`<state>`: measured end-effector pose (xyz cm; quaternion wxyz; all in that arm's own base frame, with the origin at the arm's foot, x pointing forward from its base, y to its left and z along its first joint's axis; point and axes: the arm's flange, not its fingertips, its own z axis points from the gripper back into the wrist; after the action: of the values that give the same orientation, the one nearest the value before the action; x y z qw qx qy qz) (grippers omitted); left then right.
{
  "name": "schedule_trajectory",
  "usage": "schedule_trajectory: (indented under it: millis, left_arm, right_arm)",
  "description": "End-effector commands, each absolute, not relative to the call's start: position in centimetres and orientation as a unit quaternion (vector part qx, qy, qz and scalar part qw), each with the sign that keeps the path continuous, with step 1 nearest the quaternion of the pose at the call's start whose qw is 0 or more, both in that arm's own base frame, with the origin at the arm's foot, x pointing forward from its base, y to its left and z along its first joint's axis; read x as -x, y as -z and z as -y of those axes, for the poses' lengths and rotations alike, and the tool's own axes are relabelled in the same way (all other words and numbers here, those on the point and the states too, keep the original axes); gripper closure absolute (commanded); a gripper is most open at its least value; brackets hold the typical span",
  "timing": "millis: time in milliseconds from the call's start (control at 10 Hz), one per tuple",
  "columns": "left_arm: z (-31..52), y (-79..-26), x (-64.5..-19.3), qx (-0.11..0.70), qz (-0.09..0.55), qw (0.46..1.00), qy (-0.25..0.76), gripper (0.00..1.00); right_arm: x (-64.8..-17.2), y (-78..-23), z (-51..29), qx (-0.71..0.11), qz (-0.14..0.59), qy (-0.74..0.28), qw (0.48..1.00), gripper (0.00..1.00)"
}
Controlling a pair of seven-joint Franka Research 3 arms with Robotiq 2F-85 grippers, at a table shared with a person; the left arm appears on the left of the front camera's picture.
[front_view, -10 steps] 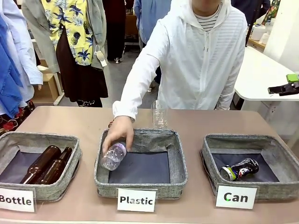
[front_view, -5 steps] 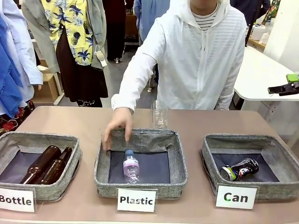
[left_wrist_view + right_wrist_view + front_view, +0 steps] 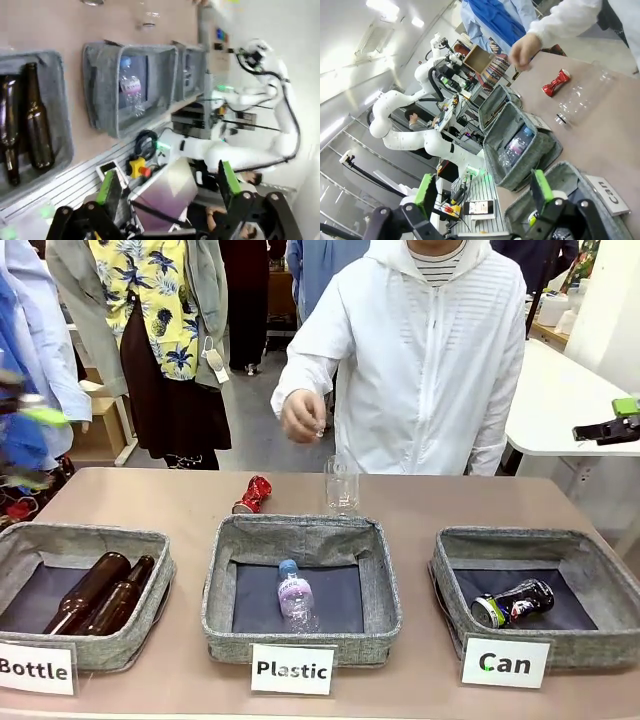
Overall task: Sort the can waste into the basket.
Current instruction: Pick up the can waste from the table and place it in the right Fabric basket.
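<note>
A shiny red crushed can [image 3: 252,494] lies on the table behind the middle basket; the right wrist view has this red can [image 3: 556,82] near the person's hand [image 3: 522,50]. A dark crushed can [image 3: 512,603] lies inside the grey basket [image 3: 590,648] carded "Can", which is also the nearest basket [image 3: 572,175] in the right wrist view. My left gripper [image 3: 25,445] is a blur at the left edge, well away from both cans; its own view shows it [image 3: 167,185] open and holding nothing. My right gripper [image 3: 612,427] hangs at the far right edge, open [image 3: 482,192] and holding nothing.
The "Plastic" basket [image 3: 300,540] holds a small plastic bottle [image 3: 295,598]. The "Bottle" basket [image 3: 80,538] holds two brown bottles [image 3: 95,590]. A clear bottle [image 3: 341,483] stands behind the middle basket. The person's hand [image 3: 302,415] is raised above the table's far edge.
The person dropped the plastic bottle into the middle basket and lifted the hand away, uncovering the red can. My left gripper has swung into view at the left edge.
</note>
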<state>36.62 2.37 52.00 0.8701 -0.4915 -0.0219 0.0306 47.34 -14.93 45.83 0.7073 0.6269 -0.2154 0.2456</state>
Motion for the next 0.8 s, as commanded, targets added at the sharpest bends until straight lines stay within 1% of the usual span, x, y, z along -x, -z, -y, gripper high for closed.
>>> schedule_trajectory:
  millis: [0, 100, 200, 400, 500, 600, 700]
  left_arm:
    - [4.3, -53.2, -40.8, 0.386, 0.002, 0.919, -0.078, 0.0]
    - [8.5, -53.5, -42.8, 0.312, 0.023, 0.942, -0.121, 0.0]
    - [12.1, -53.7, -44.3, 0.283, 0.007, 0.955, -0.086, 0.0]
    - [18.4, -52.9, -46.8, 0.222, 0.007, 0.973, -0.065, 0.0]
    - [20.8, -52.1, -47.8, 0.187, 0.016, 0.978, -0.085, 0.0]
    - [21.1, -52.4, -47.8, 0.144, -0.013, 0.986, -0.086, 0.0]
    - [20.2, -51.7, -45.9, 0.22, 0.023, 0.973, -0.072, 0.0]
  right_arm:
    - [-47.3, -46.1, 14.9, -0.623, 0.219, -0.252, 0.708, 0.0]
    - [-47.3, -46.1, 14.9, -0.623, 0.219, -0.252, 0.708, 0.0]
    - [-47.3, -46.1, 14.9, -0.623, 0.219, -0.252, 0.708, 0.0]
    - [-47.3, -46.1, 14.9, -0.623, 0.219, -0.252, 0.708, 0.0]
    - [-47.3, -46.1, 14.9, -0.623, 0.219, -0.252, 0.708, 0.0]
    - [-47.3, -46.1, 14.9, -0.623, 0.219, -0.252, 0.708, 0.0]
    - [-47.3, -46.1, 14.9, -0.623, 0.219, -0.252, 0.708, 0.0]
